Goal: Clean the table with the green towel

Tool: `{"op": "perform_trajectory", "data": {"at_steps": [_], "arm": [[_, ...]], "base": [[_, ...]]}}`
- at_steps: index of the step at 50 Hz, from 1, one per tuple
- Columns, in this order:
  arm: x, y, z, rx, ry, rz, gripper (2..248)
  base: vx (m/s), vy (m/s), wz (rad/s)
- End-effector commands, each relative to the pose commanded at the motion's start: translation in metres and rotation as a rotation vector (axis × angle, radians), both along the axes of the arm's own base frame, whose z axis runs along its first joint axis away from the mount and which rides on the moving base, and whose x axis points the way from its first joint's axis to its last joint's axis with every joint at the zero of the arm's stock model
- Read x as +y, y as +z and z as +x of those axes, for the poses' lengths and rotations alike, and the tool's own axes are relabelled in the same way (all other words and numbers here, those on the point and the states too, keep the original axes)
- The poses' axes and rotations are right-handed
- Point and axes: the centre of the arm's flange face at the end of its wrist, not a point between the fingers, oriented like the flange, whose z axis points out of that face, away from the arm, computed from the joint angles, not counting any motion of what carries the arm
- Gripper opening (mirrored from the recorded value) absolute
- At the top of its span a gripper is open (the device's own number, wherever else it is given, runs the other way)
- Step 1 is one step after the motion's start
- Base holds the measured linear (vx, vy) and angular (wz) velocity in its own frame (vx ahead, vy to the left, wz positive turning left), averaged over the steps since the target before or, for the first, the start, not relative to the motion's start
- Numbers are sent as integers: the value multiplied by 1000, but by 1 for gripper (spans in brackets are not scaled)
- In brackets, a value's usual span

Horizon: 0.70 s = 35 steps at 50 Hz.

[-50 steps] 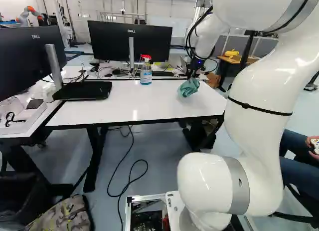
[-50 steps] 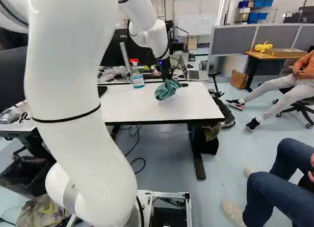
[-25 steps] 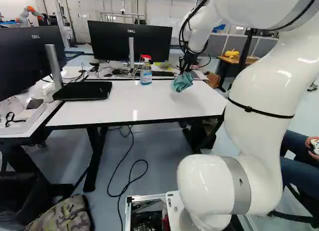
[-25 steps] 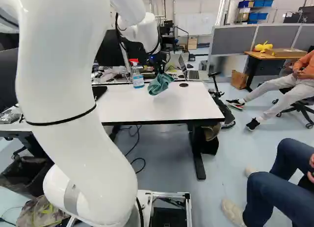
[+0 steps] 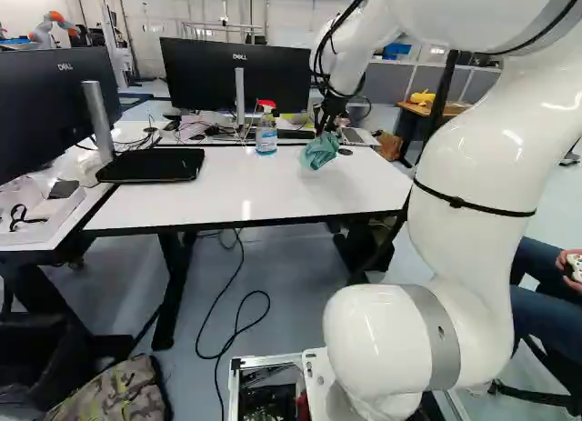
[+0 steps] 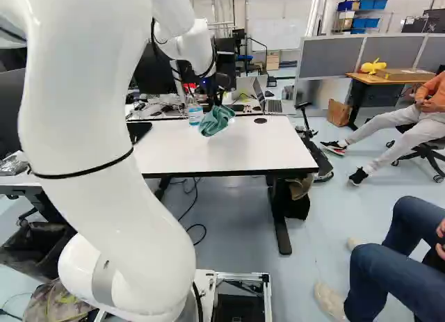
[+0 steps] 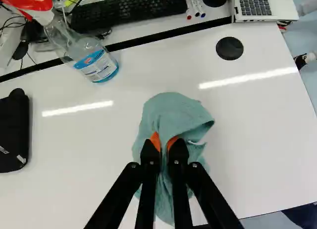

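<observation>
Base views, left and right, share the table (image 5: 227,189) ahead; wrist view looks down, seemingly nearer

White arm (image 5: 468,157): rising tall, bending over ahead
Wrist (image 5: 347,71): slanting downward
Black gripper (image 5: 324,121): pointing down, fingers (image 7: 150,154) drawn close together
Orange pads (image 7: 155,140): facing inward across a narrow gap

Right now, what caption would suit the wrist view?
Claw pinching a green towel over a white table, spray bottle nearby.
</observation>
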Motion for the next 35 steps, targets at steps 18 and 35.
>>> {"op": "perform_trajectory", "data": {"at_steps": [18, 35], "arm": [[32, 0, 0, 3, 63, -9, 34], [61, 0, 1, 3, 135, -38, 34]], "base": [[0, 0, 0], [0, 0, 0]]}}
